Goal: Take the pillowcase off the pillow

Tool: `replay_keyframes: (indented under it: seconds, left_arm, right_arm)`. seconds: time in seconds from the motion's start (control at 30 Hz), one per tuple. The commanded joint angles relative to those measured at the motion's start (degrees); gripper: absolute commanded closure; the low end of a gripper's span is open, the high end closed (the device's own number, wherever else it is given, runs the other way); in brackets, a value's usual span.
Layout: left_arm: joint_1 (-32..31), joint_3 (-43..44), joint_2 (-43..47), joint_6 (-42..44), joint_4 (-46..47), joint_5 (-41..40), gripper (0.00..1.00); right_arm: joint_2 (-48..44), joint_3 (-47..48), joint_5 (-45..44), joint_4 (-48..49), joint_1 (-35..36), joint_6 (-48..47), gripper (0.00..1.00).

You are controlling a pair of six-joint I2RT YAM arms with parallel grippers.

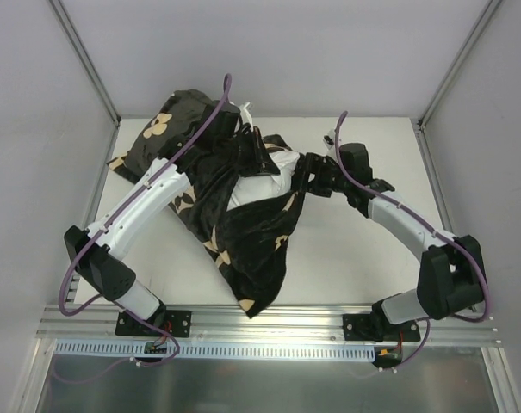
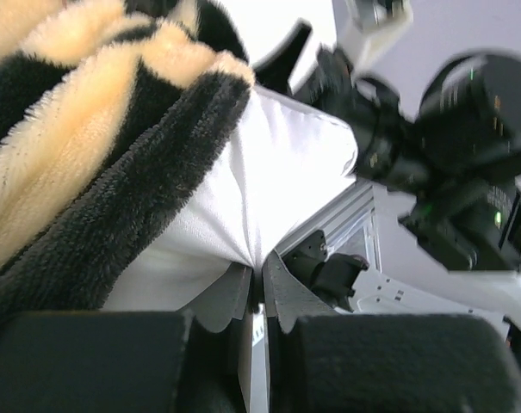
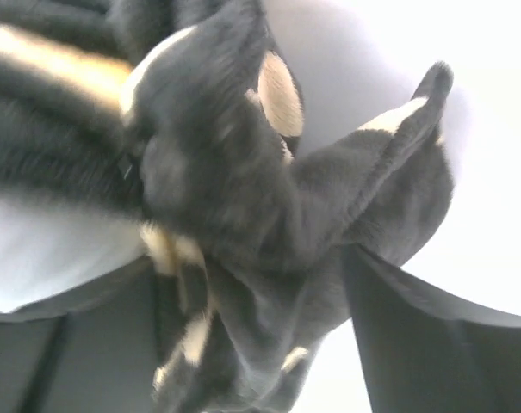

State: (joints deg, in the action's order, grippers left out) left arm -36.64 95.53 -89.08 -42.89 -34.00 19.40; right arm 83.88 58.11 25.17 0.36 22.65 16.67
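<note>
The black pillowcase (image 1: 251, 241) with tan motifs lies bunched across the middle of the table. It partly covers the white pillow (image 1: 258, 185), which shows bare at the centre. My left gripper (image 1: 258, 159) is at the bare pillow end. In the left wrist view the gripper (image 2: 262, 280) is shut, pinching a fold of the white pillow (image 2: 277, 172), with the pillowcase (image 2: 88, 172) pushed back on the left. My right gripper (image 1: 305, 176) is at the pillow's right side. In the right wrist view the gripper (image 3: 260, 327) is open around a bunch of pillowcase (image 3: 226, 172).
The white table (image 1: 363, 249) is enclosed by white walls and aluminium posts (image 1: 88, 69). A metal rail (image 1: 269, 323) runs along the front edge. The right arm (image 2: 432, 146) shows close to the left gripper in the left wrist view.
</note>
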Motion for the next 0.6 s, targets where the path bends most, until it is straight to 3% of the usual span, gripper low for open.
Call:
replay_keyframes:
  seconds: [0.0, 0.03, 0.13, 0.37, 0.57]
  left_arm:
    - [0.96, 6.68, -2.66, -2.54, 9.39, 1.61, 1.00]
    - [1.22, 7.39, -3.72, -2.28, 9.48, 1.87, 1.00]
    - [1.31, 9.94, -6.89, -2.28, 9.48, 2.40, 1.00]
    - [2.19, 14.16, -11.64, -2.81, 9.48, 2.57, 1.00]
    - [2.54, 15.83, -13.31, -3.69, 9.74, 3.36, 1.00]
  right_arm:
    - [-9.41, -2.81, -2.56, -6.24, 1.16, -0.58, 0.17]
    - [-11.78, -4.04, -3.62, -7.03, 1.16, -0.49, 0.11]
    - [-22.14, -6.95, -6.01, -10.80, 1.16, -0.76, 0.07]
    - [-33.67, -12.13, -7.76, -12.67, 7.38, 1.61, 0.02]
    - [-27.56, -12.41, -12.42, -7.92, 17.94, 4.78, 0.00]
